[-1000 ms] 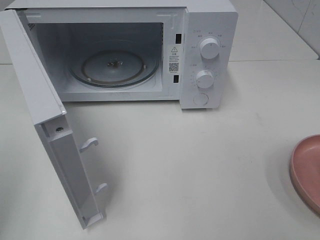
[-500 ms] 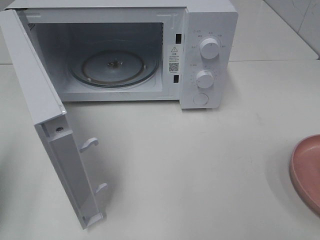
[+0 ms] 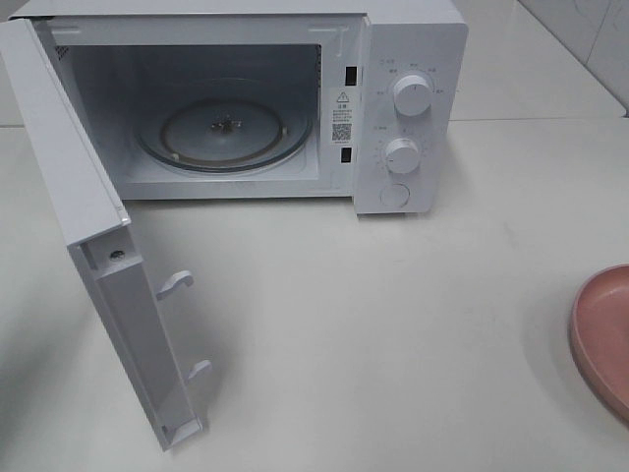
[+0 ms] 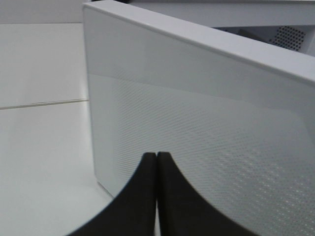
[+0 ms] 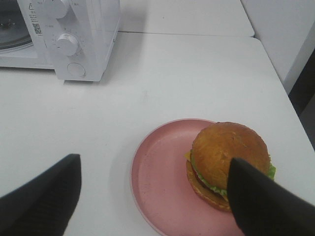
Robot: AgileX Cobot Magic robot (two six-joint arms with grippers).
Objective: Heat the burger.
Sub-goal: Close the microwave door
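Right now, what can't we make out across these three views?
- Golden-brown bun burger: absent from the exterior high view, whose right edge cuts the round pink plate; the right wrist view shows it partly behind a finger of the open right gripper.
- White microwave dial markings: too small.
- Closed left gripper: the left wrist view alone shows it, facing the perforated door panel.

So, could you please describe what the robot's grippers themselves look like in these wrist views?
Only the fingers show. The left gripper has two matte black fingers with curved outer edges tapering to narrow tips. The right gripper shows two broad, plain black fingers with angular tips. No cables, markings or arm links are visible.
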